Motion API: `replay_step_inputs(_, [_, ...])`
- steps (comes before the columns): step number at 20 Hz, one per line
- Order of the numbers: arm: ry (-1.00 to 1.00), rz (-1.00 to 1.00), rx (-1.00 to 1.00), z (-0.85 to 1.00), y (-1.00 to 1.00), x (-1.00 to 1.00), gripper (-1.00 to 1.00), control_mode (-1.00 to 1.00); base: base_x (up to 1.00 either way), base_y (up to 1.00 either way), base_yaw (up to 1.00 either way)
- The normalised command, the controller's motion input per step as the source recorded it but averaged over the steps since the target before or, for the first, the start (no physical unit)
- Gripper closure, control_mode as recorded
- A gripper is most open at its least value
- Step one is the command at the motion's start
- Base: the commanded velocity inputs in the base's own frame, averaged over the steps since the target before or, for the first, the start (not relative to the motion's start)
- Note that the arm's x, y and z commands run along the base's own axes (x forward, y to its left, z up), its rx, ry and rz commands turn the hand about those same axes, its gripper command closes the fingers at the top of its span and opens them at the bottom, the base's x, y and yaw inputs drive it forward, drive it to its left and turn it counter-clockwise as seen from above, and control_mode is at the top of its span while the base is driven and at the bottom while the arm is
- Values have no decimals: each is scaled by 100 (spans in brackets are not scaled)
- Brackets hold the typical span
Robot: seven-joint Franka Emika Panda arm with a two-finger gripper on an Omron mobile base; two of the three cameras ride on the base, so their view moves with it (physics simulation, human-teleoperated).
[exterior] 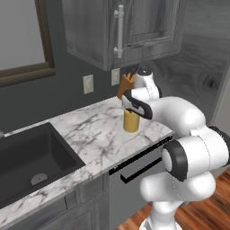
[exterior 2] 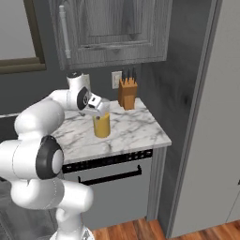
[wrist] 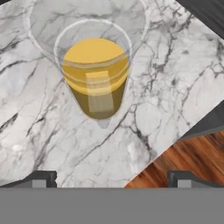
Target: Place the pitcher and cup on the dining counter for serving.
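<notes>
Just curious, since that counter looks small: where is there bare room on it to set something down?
Bare marble counter lies between the black sink and the pitcher, and along the front edge. The back corner is crowded: the knife block stands there, and the open tool hovers over the pitcher.

tabletop (exterior: 96,134): white-grey veined marble over dark grey cabinet fronts, running along a dark wall. a black sink (exterior: 31,157) is sunk into it at about 9 o'clock in the left base view. the pitcher (exterior 2: 101,123), clear glass holding orange-yellow liquid, stands upright directly on the marble, well apart from the sink and back from the front edge. a wooden knife block (exterior 2: 127,93) stands on the marble at about 1 o'clock from the pitcher in the right base view, near the wall and apart from it.
</notes>
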Motion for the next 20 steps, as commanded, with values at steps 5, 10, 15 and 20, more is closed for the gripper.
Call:
replay_step_inputs(5, [0,-5,0,-26,0,37,-100,-100,0,0,0])
replay_step_inputs(10, [0,-5,0,-23,-1,32,-100,-100,0,0,0])
replay_step_inputs(15, [0,-5,0,-12,-3,26,-100,-100,0,0,0])
replay_step_inputs(20, [0,-2,0,-19,0,5,-100,-100,0,0,0])
